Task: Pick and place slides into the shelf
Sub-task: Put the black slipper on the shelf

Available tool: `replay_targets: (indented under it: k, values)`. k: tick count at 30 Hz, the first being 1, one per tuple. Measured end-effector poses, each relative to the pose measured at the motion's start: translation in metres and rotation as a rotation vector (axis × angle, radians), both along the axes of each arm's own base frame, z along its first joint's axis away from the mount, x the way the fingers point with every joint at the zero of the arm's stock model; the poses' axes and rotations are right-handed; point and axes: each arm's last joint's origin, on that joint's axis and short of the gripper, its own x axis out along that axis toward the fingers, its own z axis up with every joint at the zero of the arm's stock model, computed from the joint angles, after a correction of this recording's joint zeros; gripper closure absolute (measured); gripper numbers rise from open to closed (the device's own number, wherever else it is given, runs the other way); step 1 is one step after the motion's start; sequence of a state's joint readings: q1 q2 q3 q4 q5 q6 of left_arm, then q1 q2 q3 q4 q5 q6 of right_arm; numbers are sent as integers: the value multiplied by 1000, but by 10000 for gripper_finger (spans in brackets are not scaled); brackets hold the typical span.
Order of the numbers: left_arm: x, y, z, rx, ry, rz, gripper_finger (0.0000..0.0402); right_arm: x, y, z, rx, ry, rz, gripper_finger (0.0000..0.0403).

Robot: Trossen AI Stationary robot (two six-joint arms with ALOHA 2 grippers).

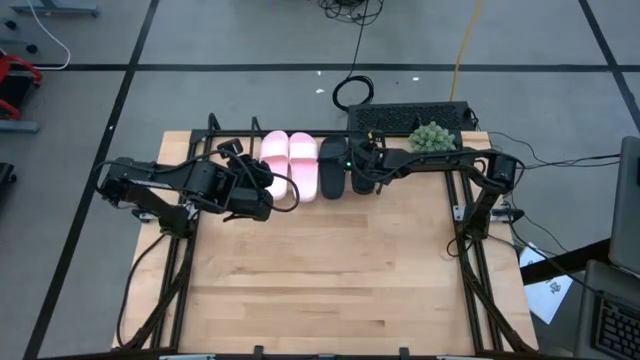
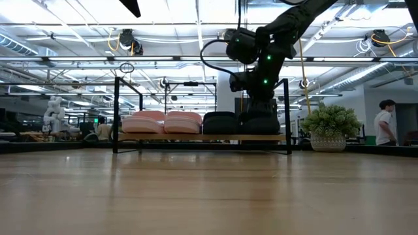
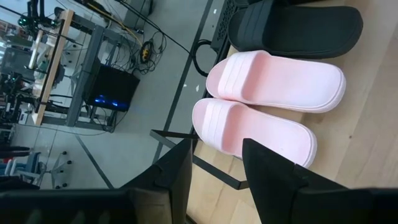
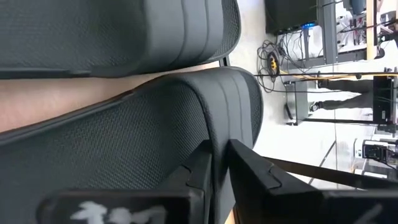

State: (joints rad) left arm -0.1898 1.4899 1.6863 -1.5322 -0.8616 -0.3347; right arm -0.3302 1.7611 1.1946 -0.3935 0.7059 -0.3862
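Observation:
Two pale pink slides (image 1: pixel 289 163) and one black slide (image 1: pixel 332 166) lie side by side on the shelf's (image 2: pixel 117 111) wooden board. They also show in the left wrist view, the pink slides (image 3: pixel 267 99) and the black slide (image 3: pixel 298 28). A second black slide (image 2: pixel 261 124) sits at the row's right end. My right gripper (image 1: pixel 362 168) stands over it, shut on it. My left gripper (image 3: pixel 217 177) is open and empty, high on the near side of the pink slides, left of them (image 1: pixel 262 192). My right gripper pinches the ribbed edge of the black slide's wide strap (image 4: pixel 219 140) between its two fingers (image 4: pixel 249 168). The fingers come from above, pointing down. The slide sits level with its sole on the shelf board (image 2: pixel 202 137), beside the other black slide (image 4: pixel 124 31).
A potted green plant (image 1: pixel 432 135) stands at the far right of the shelf, beside a black mesh-covered box. The wide wooden tabletop (image 1: pixel 330 280) lies on the near side of the shelf. A person (image 2: pixel 385 124) stands far off in the room.

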Motion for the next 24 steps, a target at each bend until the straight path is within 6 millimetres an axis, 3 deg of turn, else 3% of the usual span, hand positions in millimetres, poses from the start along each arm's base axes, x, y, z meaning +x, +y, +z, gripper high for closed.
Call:
replay_targets:
  k: [24]
  values:
    - [1,0,0,-10,-15,-2,256,0,9,-2,22,19,8,346]
